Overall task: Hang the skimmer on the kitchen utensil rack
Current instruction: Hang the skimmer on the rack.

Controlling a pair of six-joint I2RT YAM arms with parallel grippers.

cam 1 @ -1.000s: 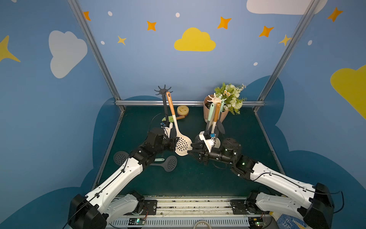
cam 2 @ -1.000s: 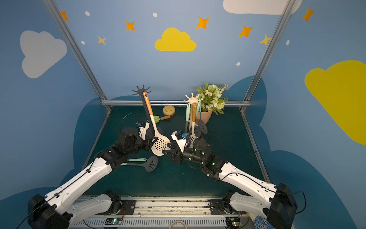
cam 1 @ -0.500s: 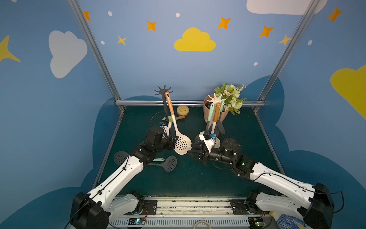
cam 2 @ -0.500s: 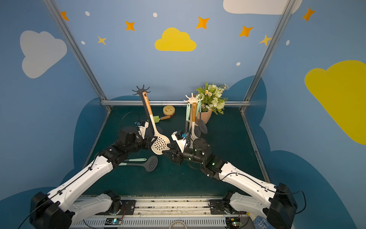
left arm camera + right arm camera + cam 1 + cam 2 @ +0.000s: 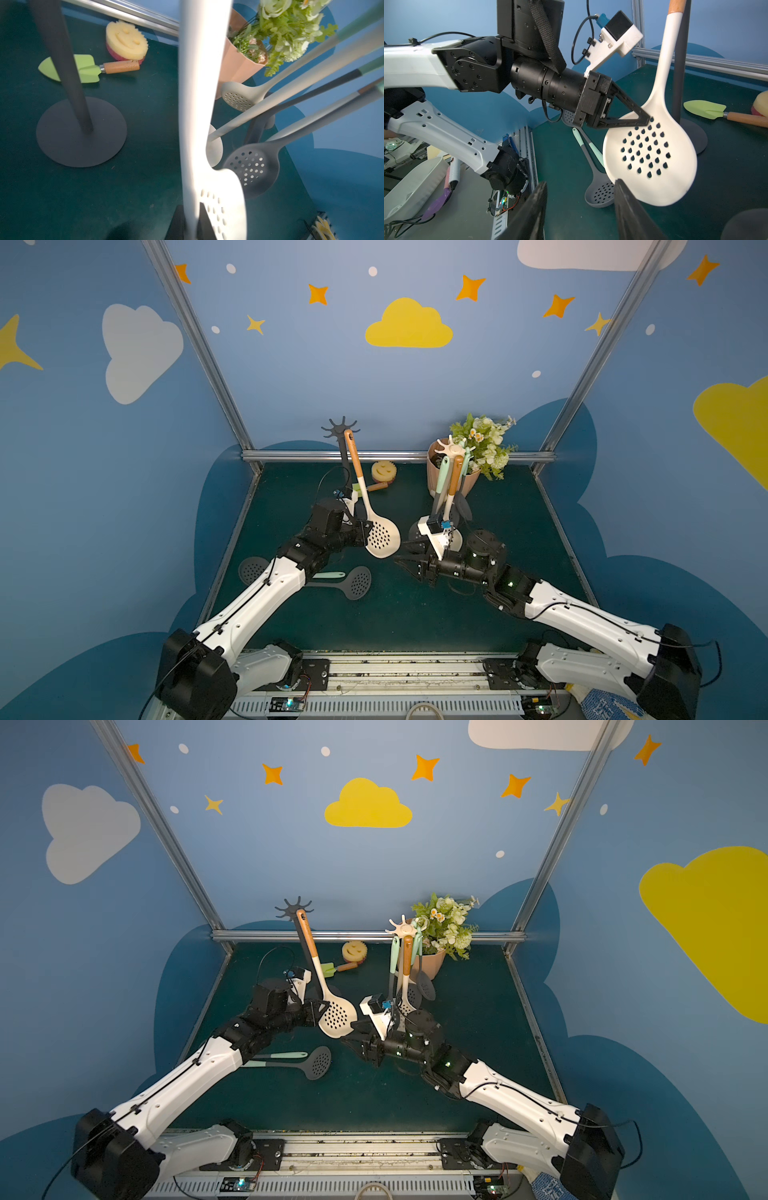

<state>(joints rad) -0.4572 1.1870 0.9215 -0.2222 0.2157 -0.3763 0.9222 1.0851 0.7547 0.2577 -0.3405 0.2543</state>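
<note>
Left claw (image 5: 646,122) tight on skimmer (image 5: 652,158) neck

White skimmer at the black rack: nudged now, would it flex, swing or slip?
Probably stiff: the white skimmer runs in one straight line from orange tip to perforated head. It would hardly swing, since it is clamped in the left gripper, leaning off the pole. Its smooth neck may slide in the left gripper.

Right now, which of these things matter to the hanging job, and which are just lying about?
In the job: white skimmer, black rack.
Lying about: two grey skimmers on the mat, smiley sponge, green trowel, flower pot, the white rack with its hung skimmers.
</note>
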